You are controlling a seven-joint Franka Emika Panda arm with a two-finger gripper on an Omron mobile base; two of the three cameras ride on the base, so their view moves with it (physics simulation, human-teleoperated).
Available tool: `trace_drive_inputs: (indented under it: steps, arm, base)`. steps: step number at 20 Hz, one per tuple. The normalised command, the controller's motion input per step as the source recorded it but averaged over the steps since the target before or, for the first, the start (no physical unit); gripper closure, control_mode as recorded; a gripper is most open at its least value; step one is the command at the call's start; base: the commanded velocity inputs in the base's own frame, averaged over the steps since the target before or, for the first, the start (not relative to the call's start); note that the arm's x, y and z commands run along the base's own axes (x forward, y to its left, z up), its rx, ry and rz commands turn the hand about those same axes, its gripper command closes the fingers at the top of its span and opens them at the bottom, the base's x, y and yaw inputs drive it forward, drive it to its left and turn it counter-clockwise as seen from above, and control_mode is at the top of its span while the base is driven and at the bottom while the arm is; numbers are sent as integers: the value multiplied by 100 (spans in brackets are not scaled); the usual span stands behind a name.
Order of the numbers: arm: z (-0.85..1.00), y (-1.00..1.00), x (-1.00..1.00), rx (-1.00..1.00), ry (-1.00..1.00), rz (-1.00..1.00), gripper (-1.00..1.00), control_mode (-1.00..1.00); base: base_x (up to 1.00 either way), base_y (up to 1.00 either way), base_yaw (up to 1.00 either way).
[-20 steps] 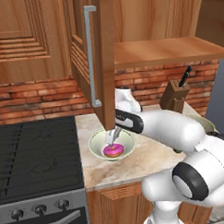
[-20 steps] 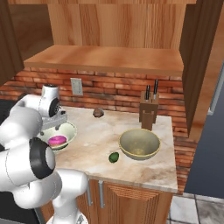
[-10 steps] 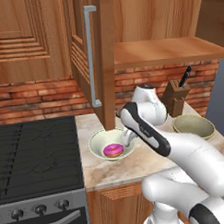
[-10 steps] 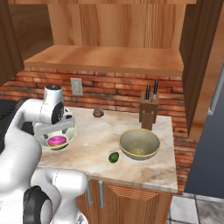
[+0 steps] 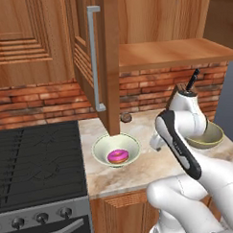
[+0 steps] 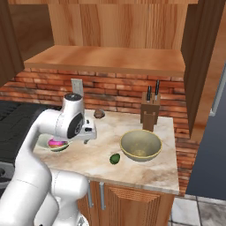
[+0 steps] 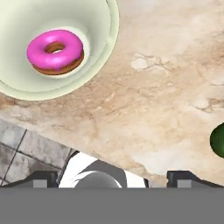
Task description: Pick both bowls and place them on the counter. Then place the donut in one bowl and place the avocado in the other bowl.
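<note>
Hand view: the avocado (image 7: 218, 140) is seen at three o'clock; with the gripper (image 7: 111, 176) spread empty, it could be nudged off the counter (image 7: 166, 87).

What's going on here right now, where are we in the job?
The donut already sits in the cream-white bowl on the counter beside the stovetop. The olive-tan bowl stands empty further right, near the knife block. The avocado lies loose on the counter just beside that bowl, not yet picked up. The arm's gripper hangs over bare counter between the two bowls, holding nothing; the fingers look spread apart in the hand view. A small brown lump sits by the brick wall.
</note>
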Motion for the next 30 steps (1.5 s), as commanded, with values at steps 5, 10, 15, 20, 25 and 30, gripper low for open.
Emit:
trace_drive_inputs:
  steps: [5,10,15,20,25,30]
  arm:
    - [0,-88,-3,1,10,-41,-100,-100]
    - [-12,-63,0,0,13,-40,-100,-100]
    - [-23,-44,3,0,7,-29,-100,-100]
    - [-33,-19,19,0,0,-17,-100,-100]
    - [-40,-6,29,-1,0,-10,-100,-100]
    - [-26,0,40,-1,0,-6,-100,-100]
  base:
    - [0,0,0]
    - [0,0,0]
    - [0,0,0]
    - [0,0,0]
    - [0,0,0]
    - [0,0,0]
